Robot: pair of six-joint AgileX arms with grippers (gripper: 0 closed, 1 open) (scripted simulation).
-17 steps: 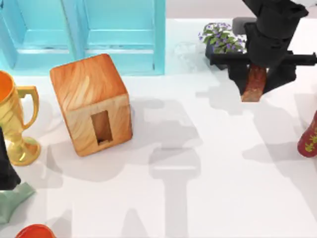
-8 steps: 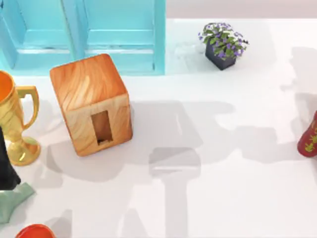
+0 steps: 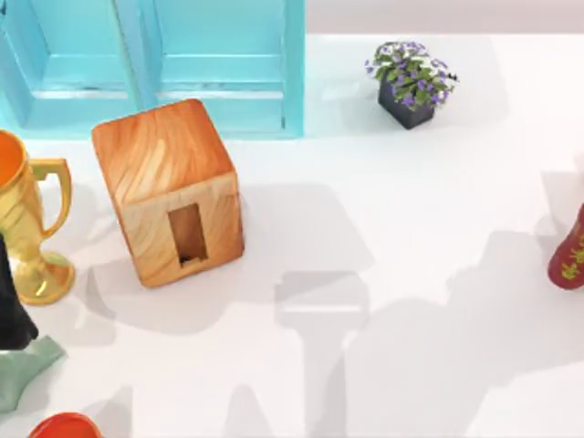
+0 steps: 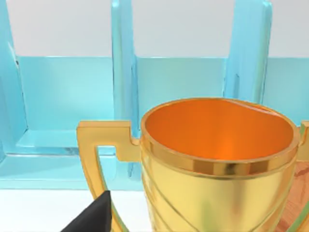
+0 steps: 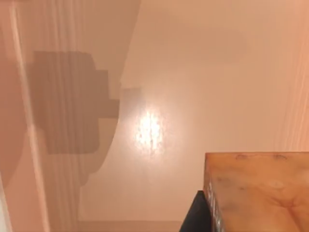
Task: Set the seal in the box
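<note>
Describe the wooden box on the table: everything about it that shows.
The box is a large cube of light-orange wood with swirling grain and rounded edges. One side face has a narrow upright rectangular hole, dark inside. It stands on the white table at the top view's left, turned slightly askew, in front of the turquoise cabinet and beside the gold cup. Nothing is seen touching it but the table.

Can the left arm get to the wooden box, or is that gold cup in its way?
Probably not easily. The gold cup stands between the left arm, at the table's left edge, and the box. The box's hole faces open table, away from that arm.
</note>
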